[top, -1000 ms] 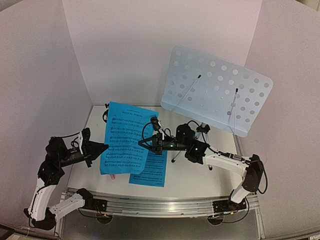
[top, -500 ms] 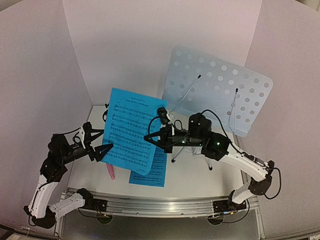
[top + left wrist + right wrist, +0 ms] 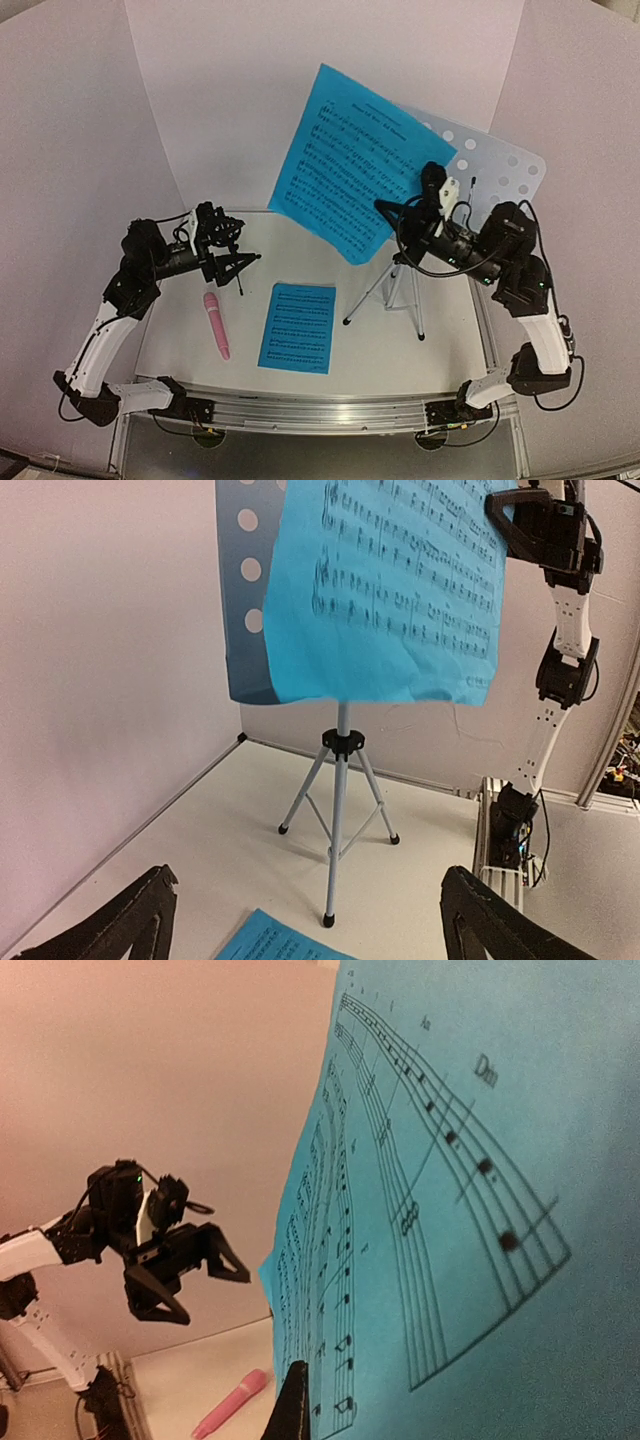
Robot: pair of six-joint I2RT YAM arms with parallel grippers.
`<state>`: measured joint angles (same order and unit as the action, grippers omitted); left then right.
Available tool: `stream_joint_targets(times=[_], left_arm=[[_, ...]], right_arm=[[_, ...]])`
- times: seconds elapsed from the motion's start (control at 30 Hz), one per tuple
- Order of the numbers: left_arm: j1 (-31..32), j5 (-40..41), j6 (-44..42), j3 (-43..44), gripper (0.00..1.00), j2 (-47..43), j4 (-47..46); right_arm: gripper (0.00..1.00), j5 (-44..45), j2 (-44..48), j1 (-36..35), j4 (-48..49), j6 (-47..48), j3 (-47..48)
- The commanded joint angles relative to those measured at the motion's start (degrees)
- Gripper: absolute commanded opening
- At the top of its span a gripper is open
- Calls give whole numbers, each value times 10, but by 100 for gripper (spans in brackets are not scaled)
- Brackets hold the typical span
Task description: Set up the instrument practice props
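Observation:
My right gripper point(image 3: 386, 208) is shut on the right edge of a blue sheet-music page point(image 3: 358, 162) and holds it high in front of the music stand's perforated pale desk point(image 3: 500, 158). In the right wrist view one dark finger point(image 3: 296, 1408) presses the page point(image 3: 470, 1160); the other is hidden behind it. The silver tripod point(image 3: 394, 290) stands below. A second blue page point(image 3: 300, 327) lies flat on the table, with a pink microphone point(image 3: 217, 324) to its left. My left gripper point(image 3: 248, 272) is open and empty, apart from the page point(image 3: 390, 590) and facing the tripod point(image 3: 340, 780).
White walls enclose the table on three sides. An aluminium rail point(image 3: 320, 410) runs along the near edge. The right arm point(image 3: 562, 610) rises at the table's right side. The tripod's legs spread across the right middle of the table.
The left gripper let go of the blue page, opened wide and moved a little to the right. The right arm carried the page up and right to the stand's desk, uncovering the pink microphone.

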<state>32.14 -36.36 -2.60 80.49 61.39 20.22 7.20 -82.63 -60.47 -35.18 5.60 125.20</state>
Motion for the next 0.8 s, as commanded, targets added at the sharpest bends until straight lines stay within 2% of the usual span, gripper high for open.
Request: stream_joint_targets(times=[0.0,0.13,0.2,0.3,0.33,0.53,0.77], left_arm=[[-2,-65,40,54,91,52,-93],[5,-94,64,76,87,108,-149],[28,-58,49,100,84,135,-158],[98,17,-37,133,78,176,-175],[111,31,-40,138,76,191,-201],[162,67,-14,227,70,288,-271],[211,115,-39,339,66,389,-285]], right_arm=[[0,115,18,-1,-22,101,54],[0,142,23,0,-22,157,86],[0,166,22,-1,-21,188,100],[0,205,17,-1,-19,232,120],[0,211,15,-1,-18,240,127],[0,205,40,-1,21,238,125],[0,233,72,-1,50,229,75]])
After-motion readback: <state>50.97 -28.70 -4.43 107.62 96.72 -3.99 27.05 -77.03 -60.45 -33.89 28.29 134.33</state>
